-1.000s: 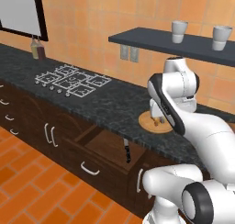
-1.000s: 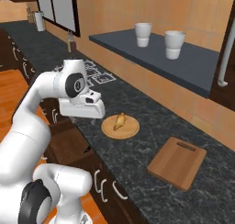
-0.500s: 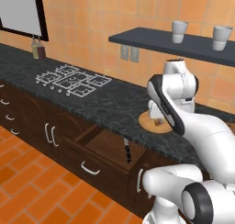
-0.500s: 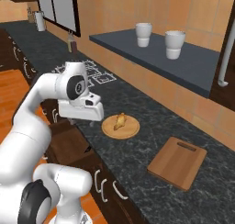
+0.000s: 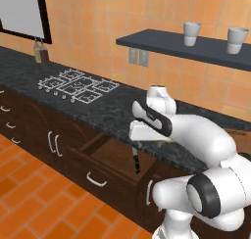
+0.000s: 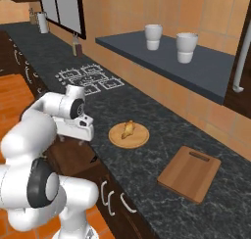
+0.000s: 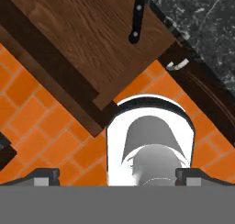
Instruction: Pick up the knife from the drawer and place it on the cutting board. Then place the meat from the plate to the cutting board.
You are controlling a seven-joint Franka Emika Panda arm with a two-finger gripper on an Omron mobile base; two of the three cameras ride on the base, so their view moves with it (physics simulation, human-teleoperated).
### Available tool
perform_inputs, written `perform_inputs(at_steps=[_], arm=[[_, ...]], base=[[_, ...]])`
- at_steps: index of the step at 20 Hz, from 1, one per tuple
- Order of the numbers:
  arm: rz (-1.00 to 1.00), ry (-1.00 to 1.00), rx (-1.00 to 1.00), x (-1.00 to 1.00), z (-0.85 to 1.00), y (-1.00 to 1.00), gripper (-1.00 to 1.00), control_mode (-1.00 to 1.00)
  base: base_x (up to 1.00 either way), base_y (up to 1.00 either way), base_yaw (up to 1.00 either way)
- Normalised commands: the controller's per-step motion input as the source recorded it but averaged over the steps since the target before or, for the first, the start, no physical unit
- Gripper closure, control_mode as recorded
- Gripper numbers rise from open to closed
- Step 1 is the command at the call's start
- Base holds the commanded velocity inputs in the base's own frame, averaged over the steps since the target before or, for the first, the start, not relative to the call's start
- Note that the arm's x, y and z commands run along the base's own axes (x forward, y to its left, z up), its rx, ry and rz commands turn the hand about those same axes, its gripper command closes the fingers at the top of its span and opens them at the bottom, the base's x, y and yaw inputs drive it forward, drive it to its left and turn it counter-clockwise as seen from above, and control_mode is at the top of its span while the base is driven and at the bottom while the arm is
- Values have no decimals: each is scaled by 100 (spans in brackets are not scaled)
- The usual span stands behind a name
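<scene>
My pincer (image 7: 117, 175) is spread wide w/ nothing btwn the tips, hanging above the pulled-out drawer (image 5: 115, 157) and looking down into it. Landmark = drawer. It sticks out from under the tabletop (image 6: 162, 130) edge, over the orange floor (image 5: 34, 199). Its inside is bare dark-brown wood, lots of free room on it; front edge has a curved silver handle (image 5: 96, 179).

Knife (image 7: 137, 17) lies flat on the drawer bottom, close to the drawer's right side wall, near the tabletop edge. Black handle, rivets showing; blade end runs out of the hand view's top, so can't see it there. In the left base view the knife (image 5: 136, 162) shows as a dark strip just below my hand.

Behind the drawer, on the tabletop: round tan plate (image 6: 139, 137) w/ small brownish meat (image 6: 128, 129) chunk on it, near the centre. Board (image 6: 189, 172) lies further right of the plate, well apart, flat, reddish-brown, bare top. Left of the drawer, hob grates (image 5: 78, 85) on the tabletop. Wall shelf (image 6: 196, 69) w/ two cups (image 6: 153, 36) above.
</scene>
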Motion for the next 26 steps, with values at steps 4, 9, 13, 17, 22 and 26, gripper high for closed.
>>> perform_inputs(at_steps=[4,9,13,17,22,26], arm=[[0,7,2,57,-88,49,-100,-100],[0,0,6,22,-72,11,-100,-100],[0,0,13,3,-69,25,-100,-100],[-4,0,8,1,-56,23,-100,-100],[-4,0,10,-15,-49,40,-100,-100],[-5,0,7,-29,-39,56,-100,-100]], base=[[0,0,0],[0,0,0],[0,0,0],[0,0,0],[0,0,0],[0,0,0]])
